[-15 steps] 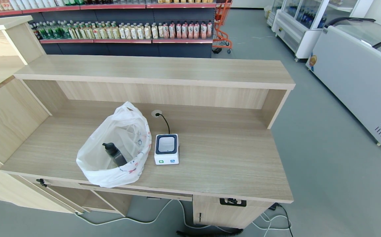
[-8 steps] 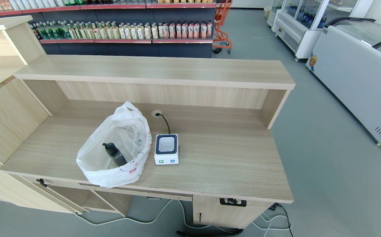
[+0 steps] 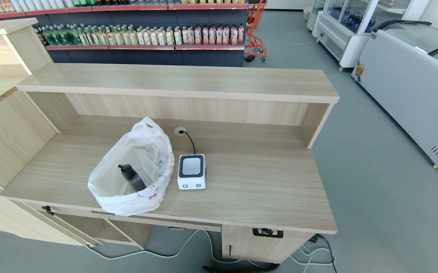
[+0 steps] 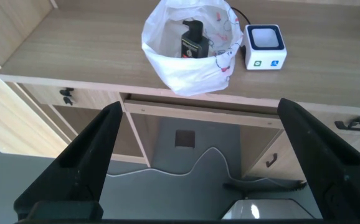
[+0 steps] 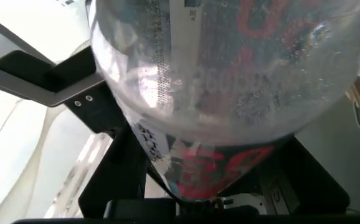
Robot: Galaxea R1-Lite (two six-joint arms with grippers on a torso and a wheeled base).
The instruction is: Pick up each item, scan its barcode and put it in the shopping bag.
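On the wooden counter [image 3: 257, 182] stands a white shopping bag [image 3: 143, 151], mouth up, with a dark bottle [image 3: 131, 178] upright inside it. Just right of the bag sits the white barcode scanner [image 3: 191, 171]. In the left wrist view, my left gripper [image 4: 198, 162] is open with nothing in it, well above the counter top and in front of the counter, facing the shopping bag [image 4: 189, 59] and the barcode scanner [image 4: 265, 46]. My right gripper [image 5: 192, 180] is shut on a clear plastic bottle [image 5: 230, 74] with red print, seen very close from its base.
A raised ledge [image 3: 177, 81] runs along the counter's back and a side wall [image 3: 10, 136] closes its left end. The scanner's cable [image 3: 189, 140] leads to a hole behind it. Cables lie on the floor [image 3: 211, 254] below. Freezers [image 3: 412, 76] stand to the right.
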